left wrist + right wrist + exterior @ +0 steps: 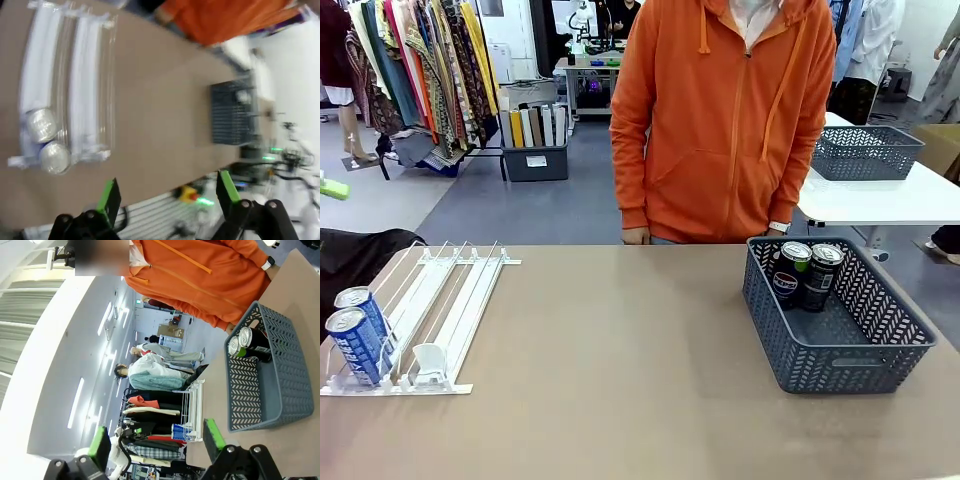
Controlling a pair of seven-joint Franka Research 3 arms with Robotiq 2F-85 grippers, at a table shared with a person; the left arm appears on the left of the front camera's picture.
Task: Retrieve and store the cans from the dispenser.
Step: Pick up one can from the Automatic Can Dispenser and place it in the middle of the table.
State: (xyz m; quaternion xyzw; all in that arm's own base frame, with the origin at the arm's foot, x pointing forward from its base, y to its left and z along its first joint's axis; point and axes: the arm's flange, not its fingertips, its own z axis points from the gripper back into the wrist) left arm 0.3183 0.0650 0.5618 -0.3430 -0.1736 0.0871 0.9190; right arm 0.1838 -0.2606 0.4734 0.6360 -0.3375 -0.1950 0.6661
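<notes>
Two blue cans (pixel 358 340) stand at the near end of the white-and-clear plastic dispenser (pixel 460 300), its corner cut by the picture edge — the left wrist view blurs them to pale discs. Two black cans (pixel 807 272) lean in the grey lattice basket (pixel 840 365) on the smooth worktop (pixel 620 370). Left pincer (pixel 166 189) and right pincer (pixel 156 436) — both spread, empty.

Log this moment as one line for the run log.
dispenser: two blue cans | basket: two black cans | left gripper: open, empty | right gripper: open, empty
</notes>
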